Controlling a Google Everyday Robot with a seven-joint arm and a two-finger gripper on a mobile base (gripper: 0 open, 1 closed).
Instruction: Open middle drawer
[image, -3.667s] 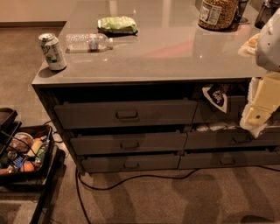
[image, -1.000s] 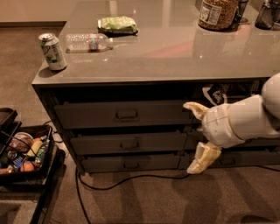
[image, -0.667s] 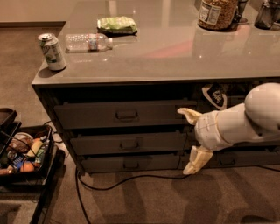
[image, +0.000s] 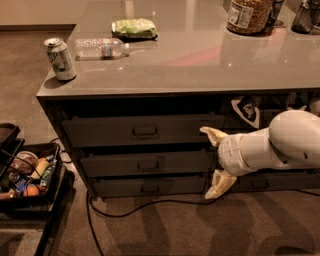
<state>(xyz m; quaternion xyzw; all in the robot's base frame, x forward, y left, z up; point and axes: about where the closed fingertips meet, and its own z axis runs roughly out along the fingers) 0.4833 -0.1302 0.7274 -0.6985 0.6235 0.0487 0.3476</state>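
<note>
The middle drawer (image: 115, 165) is the dark grey front between a taller drawer (image: 100, 131) above and a slimmer one (image: 115, 188) below. It looks closed, and its small loop handle (image: 149, 165) sits at centre. My gripper (image: 213, 160) is in front of the right end of that drawer stack, open. One cream finger (image: 212, 135) points up-left by the top drawer's right edge, the other finger (image: 219, 185) hangs by the bottom drawer. Nothing is between them. The handle lies well to the gripper's left.
On the grey countertop (image: 200, 60) are a soda can (image: 60, 59), a lying water bottle (image: 100, 48), a green bag (image: 134, 28) and a jar (image: 248, 16). A black cable (image: 150, 205) runs along the floor. A black cart (image: 25, 180) of groceries stands at left.
The arm swung in from the right edge to the drawer fronts. Over the last second the open gripper crept further left and slightly down.
</note>
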